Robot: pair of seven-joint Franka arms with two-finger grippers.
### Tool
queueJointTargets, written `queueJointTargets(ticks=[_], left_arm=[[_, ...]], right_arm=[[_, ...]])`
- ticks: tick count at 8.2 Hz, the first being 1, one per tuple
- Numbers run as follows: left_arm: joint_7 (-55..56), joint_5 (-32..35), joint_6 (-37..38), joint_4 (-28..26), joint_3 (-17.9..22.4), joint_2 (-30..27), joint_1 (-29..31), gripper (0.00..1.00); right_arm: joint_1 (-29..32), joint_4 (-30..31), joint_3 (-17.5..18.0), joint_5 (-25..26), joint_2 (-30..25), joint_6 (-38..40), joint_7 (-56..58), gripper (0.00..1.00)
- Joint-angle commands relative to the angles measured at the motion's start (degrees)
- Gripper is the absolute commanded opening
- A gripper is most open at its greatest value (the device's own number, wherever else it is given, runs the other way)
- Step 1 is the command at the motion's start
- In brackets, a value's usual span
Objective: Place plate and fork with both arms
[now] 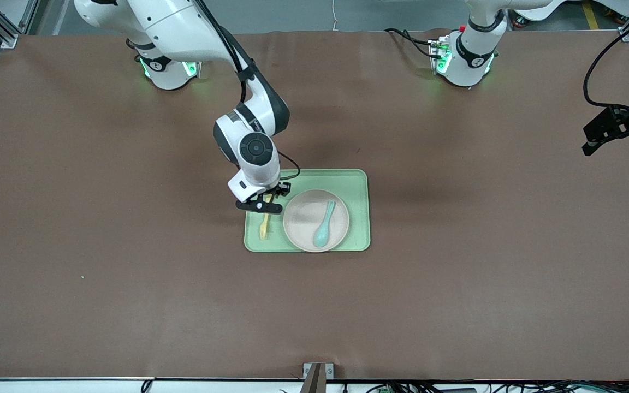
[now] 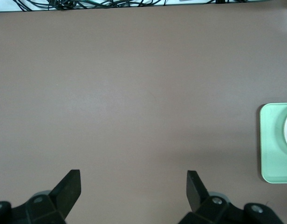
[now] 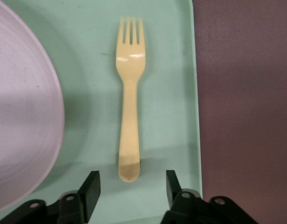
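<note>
The pale beige-pink plate lies on the light green tray, with a teal-blue spoon in it. The pale yellow fork lies flat on the tray beside the plate, toward the right arm's end, tines toward the front camera. In the right wrist view the fork lies apart from the fingers, its handle end just ahead of them, with the plate beside it. My right gripper is open and empty over the fork's handle end. My left gripper is open and empty, waiting at the left arm's end of the table.
The brown table spreads around the tray. In the left wrist view bare table, cables beyond it and part of the tray with the plate's edge show. A small bracket sits at the table's front edge.
</note>
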State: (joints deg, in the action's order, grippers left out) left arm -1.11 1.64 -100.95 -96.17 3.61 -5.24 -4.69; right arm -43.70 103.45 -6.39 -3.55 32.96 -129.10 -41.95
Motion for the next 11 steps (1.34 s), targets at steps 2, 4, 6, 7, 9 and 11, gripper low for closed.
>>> queueJointTargets(ticks=[2, 4, 6, 7, 9, 11], left_arm=[[0.8, 0.3, 1.4, 1.2, -0.1, 0.1, -0.1, 1.00], [0.8, 0.3, 1.4, 1.2, -0.2, 0.1, -0.2, 1.00], [1.7, 0.3, 1.4, 1.2, -1.2, 0.2, -0.1, 1.00], [1.7, 0.3, 1.4, 1.9, -1.2, 0.8, -0.3, 1.00], [1.7, 0.5, 1.3, 3.3, -1.3, 3.3, -0.5, 1.00], [1.7, 0.4, 1.3, 3.4, -1.4, 3.5, -0.5, 1.00]], right_arm=[[4.7, 1.0, 0.0, -1.3, -12.5, 10.1, 1.0, 0.99], [12.1, 0.7, -0.3, -1.3, -23.6, 19.5, 7.0, 0.99], [21.1, -0.7, -0.5, -1.2, -31.9, 29.9, 18.0, 0.99], [26.3, -1.1, -0.5, -1.3, -35.0, 34.1, 25.2, 0.99], [35.8, -1.8, -0.6, -1.2, -39.4, 40.0, 38.2, 0.99], [42.7, -1.8, -0.6, -0.9, -41.4, 42.8, 49.5, 0.99]])
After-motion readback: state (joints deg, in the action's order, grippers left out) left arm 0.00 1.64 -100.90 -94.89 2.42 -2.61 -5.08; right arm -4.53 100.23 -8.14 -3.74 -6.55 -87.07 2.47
